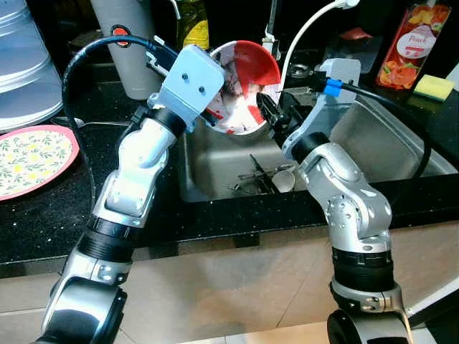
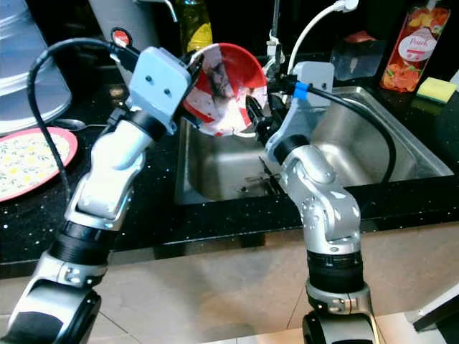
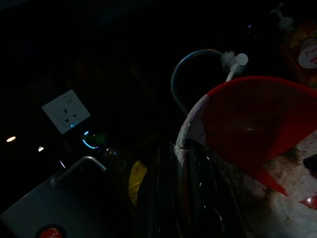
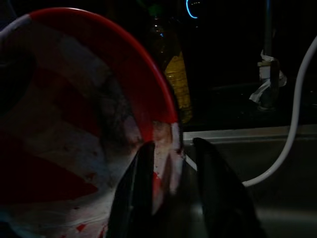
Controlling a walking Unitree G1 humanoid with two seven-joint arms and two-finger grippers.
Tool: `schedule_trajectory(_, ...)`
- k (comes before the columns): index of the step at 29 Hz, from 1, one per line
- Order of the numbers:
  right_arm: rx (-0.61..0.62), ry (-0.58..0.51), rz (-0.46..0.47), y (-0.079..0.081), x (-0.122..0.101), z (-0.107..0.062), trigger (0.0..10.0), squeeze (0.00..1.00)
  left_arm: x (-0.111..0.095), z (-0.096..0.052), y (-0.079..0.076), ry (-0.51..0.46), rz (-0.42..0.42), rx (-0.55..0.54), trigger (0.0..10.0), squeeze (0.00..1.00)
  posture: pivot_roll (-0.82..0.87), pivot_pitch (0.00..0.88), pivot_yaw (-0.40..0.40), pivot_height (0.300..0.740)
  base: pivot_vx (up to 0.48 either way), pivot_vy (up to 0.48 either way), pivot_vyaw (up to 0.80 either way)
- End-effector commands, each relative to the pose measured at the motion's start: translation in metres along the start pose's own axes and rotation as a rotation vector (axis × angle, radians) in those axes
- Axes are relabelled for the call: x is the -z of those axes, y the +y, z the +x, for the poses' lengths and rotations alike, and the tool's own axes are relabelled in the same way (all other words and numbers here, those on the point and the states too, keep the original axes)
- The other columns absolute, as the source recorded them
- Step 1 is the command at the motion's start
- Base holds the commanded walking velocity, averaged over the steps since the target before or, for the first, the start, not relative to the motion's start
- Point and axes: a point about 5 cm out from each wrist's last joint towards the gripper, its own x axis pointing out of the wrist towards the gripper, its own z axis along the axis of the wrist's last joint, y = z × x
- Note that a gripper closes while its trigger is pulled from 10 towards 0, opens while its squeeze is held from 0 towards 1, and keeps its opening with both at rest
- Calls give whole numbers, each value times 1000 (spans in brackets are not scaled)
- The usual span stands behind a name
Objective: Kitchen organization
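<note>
Cutlery (image 1: pixel 262 175) and a small white cup (image 1: pixel 284 180) lie on the sink (image 1: pixel 401 140) floor, below both sets of fingers. Above them, the red-and-white bowl (image 1: pixel 244 82) hangs tilted over the basin, soiled inside. Left gripper (image 3: pixel 190 171) is clamped on its rim, one finger either side. Right gripper (image 4: pixel 173 168) has the opposite rim edge between its two open fingers. Beyond the fingers stand a yellow bottle (image 1: pixel 192 25) and white hose (image 1: pixel 305 32). A floral plate (image 1: pixel 32 158) lies well off to the left.
</note>
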Motion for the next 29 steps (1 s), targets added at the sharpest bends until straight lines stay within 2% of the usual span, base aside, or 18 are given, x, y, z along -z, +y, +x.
schedule_trajectory(1,17,20,36,-5,3,-2,0,0,-8,-1,-1,-40,-2,2,10000,0,-107,115,50,740,0,0,0)
schedule_trajectory(3,8,22,57,-4,3,-2,0,0,-8,-1,-5,-41,4,16,10000,0,-107,115,50,740,0,0,0)
schedule_trajectory(7,-17,31,119,-2,4,-2,0,0,-10,-2,-23,-52,-14,66,10000,0,-107,115,49,740,0,0,0)
schedule_trajectory(12,-22,37,122,-1,4,-2,0,0,-12,-2,-28,-57,-17,77,10000,0,-107,115,49,740,0,0,0)
schedule_trajectory(13,-27,55,112,-1,6,-2,2902,0,-14,-2,-31,-67,-4,90,10000,0,-107,113,49,740,0,0,0)
schedule_trajectory(14,-29,63,110,0,7,-2,2902,0,-15,-2,-32,-71,3,96,10000,0,-107,113,49,740,0,0,0)
schedule_trajectory(15,-28,68,105,0,8,-2,10000,0,-15,-2,-33,-74,9,101,10000,0,-108,114,49,740,0,0,0)
schedule_trajectory(16,-28,68,105,0,8,-2,10000,0,-15,-2,-33,-74,9,101,10000,0,-108,114,49,740,0,0,0)
schedule_trajectory(17,-27,69,103,0,8,-2,10000,0,-14,-2,-33,-74,1,105,10000,1000,-108,114,49,740,0,0,0)
schedule_trajectory(21,-17,72,87,0,9,-2,10000,0,-13,-1,-34,-60,-13,105,10000,1000,-108,113,51,740,0,0,0)
schedule_trajectory(22,13,74,59,-3,10,-2,10000,0,-13,-2,-37,-50,-24,142,10000,0,-108,112,52,740,0,0,0)
schedule_trajectory(23,13,74,59,-3,10,-2,10000,0,-13,-2,-37,-50,-24,142,10000,0,-108,112,52,740,0,0,0)
schedule_trajectory(26,61,68,37,-9,10,-1,10000,0,-13,-4,-38,-31,-101,159,10000,0,-108,112,52,740,0,0,0)
schedule_trajectory(29,134,57,28,-19,9,-1,10000,0,-6,-6,-26,13,-107,105,10000,0,-106,116,59,740,0,0,0)
